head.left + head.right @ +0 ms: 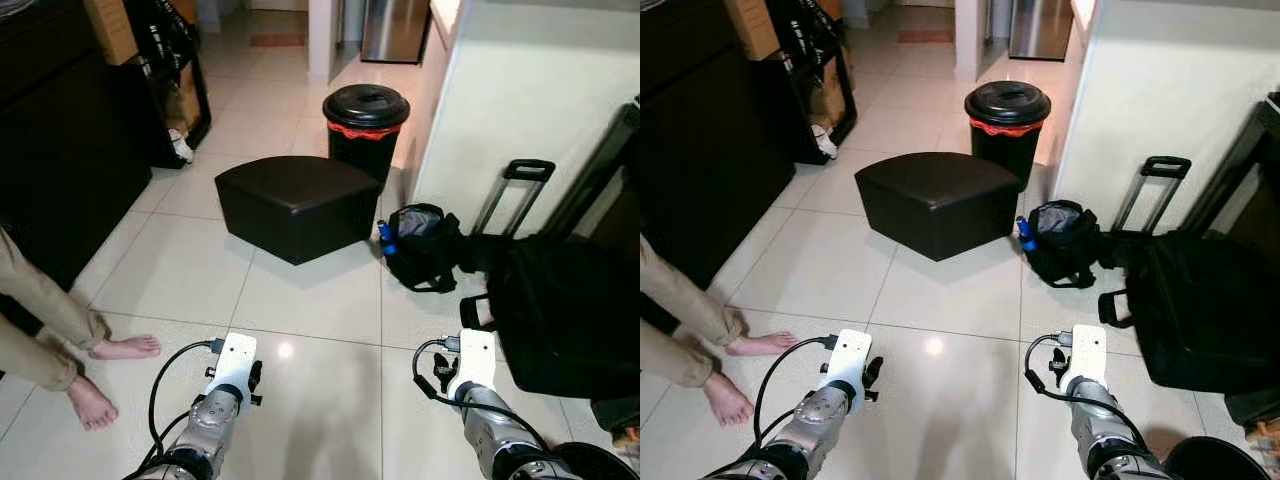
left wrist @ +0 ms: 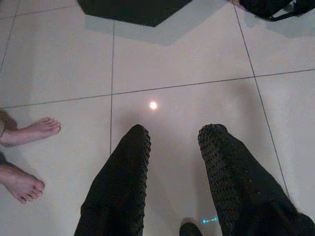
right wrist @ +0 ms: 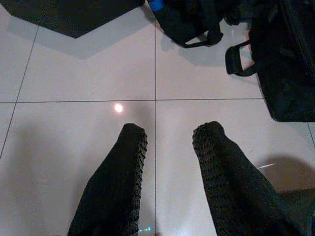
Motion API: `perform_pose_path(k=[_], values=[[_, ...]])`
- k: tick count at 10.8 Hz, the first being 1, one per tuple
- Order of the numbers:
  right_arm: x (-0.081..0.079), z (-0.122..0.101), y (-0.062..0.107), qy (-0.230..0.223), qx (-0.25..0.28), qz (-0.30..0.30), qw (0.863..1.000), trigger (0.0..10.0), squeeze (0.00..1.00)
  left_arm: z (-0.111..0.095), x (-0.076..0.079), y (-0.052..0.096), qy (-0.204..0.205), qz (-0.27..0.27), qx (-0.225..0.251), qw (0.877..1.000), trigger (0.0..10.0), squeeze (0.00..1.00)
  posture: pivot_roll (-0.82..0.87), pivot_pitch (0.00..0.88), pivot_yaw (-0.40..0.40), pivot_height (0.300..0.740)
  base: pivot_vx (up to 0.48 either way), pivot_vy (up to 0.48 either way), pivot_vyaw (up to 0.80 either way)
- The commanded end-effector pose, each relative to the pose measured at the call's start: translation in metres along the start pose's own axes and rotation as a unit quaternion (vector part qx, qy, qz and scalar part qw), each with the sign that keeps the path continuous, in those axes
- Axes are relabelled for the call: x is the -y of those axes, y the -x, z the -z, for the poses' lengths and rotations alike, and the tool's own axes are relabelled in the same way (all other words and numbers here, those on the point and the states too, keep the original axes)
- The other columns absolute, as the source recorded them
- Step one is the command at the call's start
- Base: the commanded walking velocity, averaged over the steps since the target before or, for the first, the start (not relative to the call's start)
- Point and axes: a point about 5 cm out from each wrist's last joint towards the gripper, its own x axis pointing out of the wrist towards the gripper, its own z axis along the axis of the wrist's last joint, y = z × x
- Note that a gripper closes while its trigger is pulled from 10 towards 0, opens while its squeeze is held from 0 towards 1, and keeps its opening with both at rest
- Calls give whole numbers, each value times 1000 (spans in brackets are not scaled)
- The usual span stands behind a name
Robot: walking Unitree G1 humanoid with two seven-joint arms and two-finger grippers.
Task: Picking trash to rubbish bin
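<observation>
The rubbish bin [image 1: 366, 120] is black and round, with a lid and a red bag edge, and it stands on the tiled floor ahead, behind a dark ottoman. A blue bottle [image 1: 386, 238] pokes out beside a small black bag. Both my arms are held low over the tiles in front of me. My left gripper [image 2: 176, 132] is open above bare floor, nothing between its fingers. My right gripper [image 3: 170, 129] is open too, also over bare tile.
A black ottoman [image 1: 297, 203] sits between me and the bin. To the right lie a small black bag [image 1: 420, 245], a trolley handle [image 1: 520, 185] and a large black bag [image 1: 565, 310]. A person's bare feet [image 1: 125, 347] stand at left beside a dark cabinet [image 1: 50, 150].
</observation>
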Motion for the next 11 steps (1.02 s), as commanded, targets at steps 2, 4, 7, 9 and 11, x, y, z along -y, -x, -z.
perform_pose_path(k=[2, 4, 7, 9, 11], values=[[-2, 0, 0, -6, 6, -1, 1000, 10000, 0, 0, -1, 0, -1, 2, 0, 1000, 10000, 0, -55, 0, 38, 740, 0, 0, 0], [-6, 4, 1, -4, 3, -7, 1000, 10000, 0, -2, -5, 0, 0, -2, 5, 1000, 10000, 0, -41, 0, 37, 740, 0, 0, 0], [-6, 4, 1, -2, 3, -3, 1000, 10000, 0, 1, -3, 1, 1, -3, 3, 1000, 10000, 0, -42, 0, 30, 740, 0, 0, 0], [-5, -6, -1, -12, 20, -2, 1000, 10000, 0, 2, -3, 1, 2, -5, 5, 1000, 10000, 0, -27, 5, 33, 740, 0, 0, 0], [-9, -6, -2, -10, 16, -3, 1000, 10000, 0, 7, -7, 3, -1, -11, -7, 1000, 10000, 0, -36, 7, 42, 740, 0, 0, -800]])
